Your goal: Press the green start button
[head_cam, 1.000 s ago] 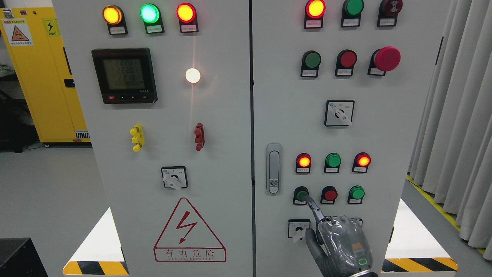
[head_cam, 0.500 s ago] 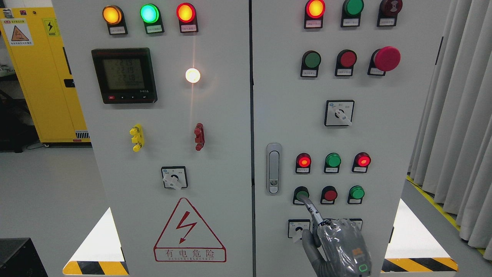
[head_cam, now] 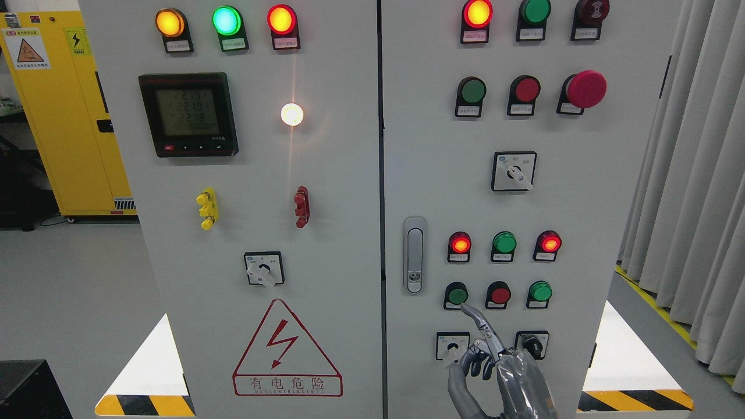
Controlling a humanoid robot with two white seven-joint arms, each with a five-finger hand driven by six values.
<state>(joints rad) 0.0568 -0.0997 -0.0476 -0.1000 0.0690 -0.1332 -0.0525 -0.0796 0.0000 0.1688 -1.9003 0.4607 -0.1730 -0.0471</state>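
Observation:
The green start button (head_cam: 457, 295) sits at the left of the lower button row on the right cabinet door (head_cam: 430, 174). My right hand (head_cam: 486, 355) rises from the bottom edge just below it. Its index finger (head_cam: 478, 321) points up and left, and the tip rests a little under the button, apart from it. The other fingers are curled and the hand holds nothing. The whole button face shows. My left hand is out of view.
A red button (head_cam: 499, 294) and another green button (head_cam: 540, 291) sit right of the start button, under three indicator lamps (head_cam: 504, 242). Two rotary switches (head_cam: 452, 346) (head_cam: 531, 344) flank my hand. The door handle (head_cam: 414, 255) is to the left, grey curtains (head_cam: 692, 174) to the right.
My index fingertip was on the green button; it has drawn back and down off it. The hand has sunk lower, uncovering the right rotary switch.

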